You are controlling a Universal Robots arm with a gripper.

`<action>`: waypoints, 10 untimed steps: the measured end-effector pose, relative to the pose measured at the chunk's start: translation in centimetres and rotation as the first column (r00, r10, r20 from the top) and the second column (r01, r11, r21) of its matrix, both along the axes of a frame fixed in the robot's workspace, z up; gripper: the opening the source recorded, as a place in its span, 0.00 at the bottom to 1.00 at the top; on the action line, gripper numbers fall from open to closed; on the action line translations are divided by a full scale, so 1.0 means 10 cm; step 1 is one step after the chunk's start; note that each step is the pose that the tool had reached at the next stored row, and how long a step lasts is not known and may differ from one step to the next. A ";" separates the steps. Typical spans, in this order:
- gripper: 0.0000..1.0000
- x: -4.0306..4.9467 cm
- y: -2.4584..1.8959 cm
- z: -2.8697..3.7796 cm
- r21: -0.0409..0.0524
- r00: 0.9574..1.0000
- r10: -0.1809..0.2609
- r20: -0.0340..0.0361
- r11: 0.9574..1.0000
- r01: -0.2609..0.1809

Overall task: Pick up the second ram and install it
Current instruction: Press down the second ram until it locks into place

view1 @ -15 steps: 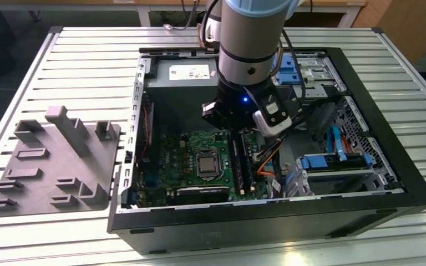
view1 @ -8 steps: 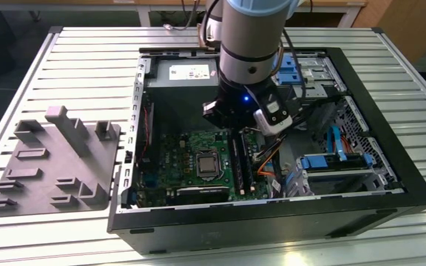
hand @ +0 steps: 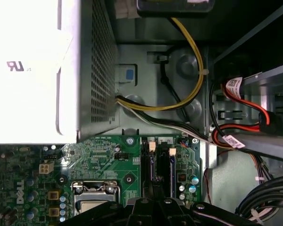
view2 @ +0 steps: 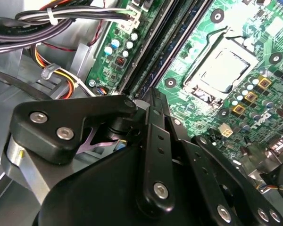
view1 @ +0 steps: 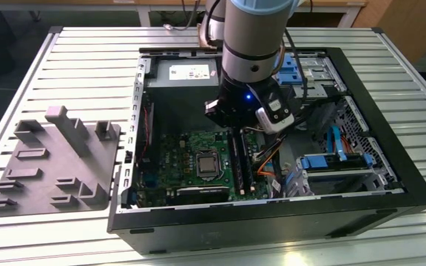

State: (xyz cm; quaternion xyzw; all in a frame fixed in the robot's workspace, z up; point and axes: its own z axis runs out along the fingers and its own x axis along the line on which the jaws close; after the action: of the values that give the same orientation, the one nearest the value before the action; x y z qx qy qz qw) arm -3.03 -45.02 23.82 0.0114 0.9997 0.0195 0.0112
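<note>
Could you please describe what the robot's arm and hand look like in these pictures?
The arm is a silver-grey cylinder with a pale blue joint cap, and a small blue light glows near its black wrist. The hand is built of matte black linkage bars joined by silver screws.

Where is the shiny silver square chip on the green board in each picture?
Exterior view: silver chip mid-board, on the exterior view's left of the long black slots.
Second wrist view: silver chip in its metal frame, beside the slots.
First wrist view: silver chip partly seen, beside the slots.
Shared landmark: the long black slots.
</note>
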 end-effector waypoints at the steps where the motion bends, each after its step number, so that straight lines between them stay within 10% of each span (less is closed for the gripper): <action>1: 0.11 0.002 0.009 -0.001 0.000 1.000 0.000 0.000 1.000 0.000; 10: 0.11 0.012 0.039 -0.003 0.002 1.000 0.000 0.000 1.000 0.000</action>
State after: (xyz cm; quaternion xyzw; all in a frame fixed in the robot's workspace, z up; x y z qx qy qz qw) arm -2.90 -44.63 23.79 0.0114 0.9997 0.0205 0.0111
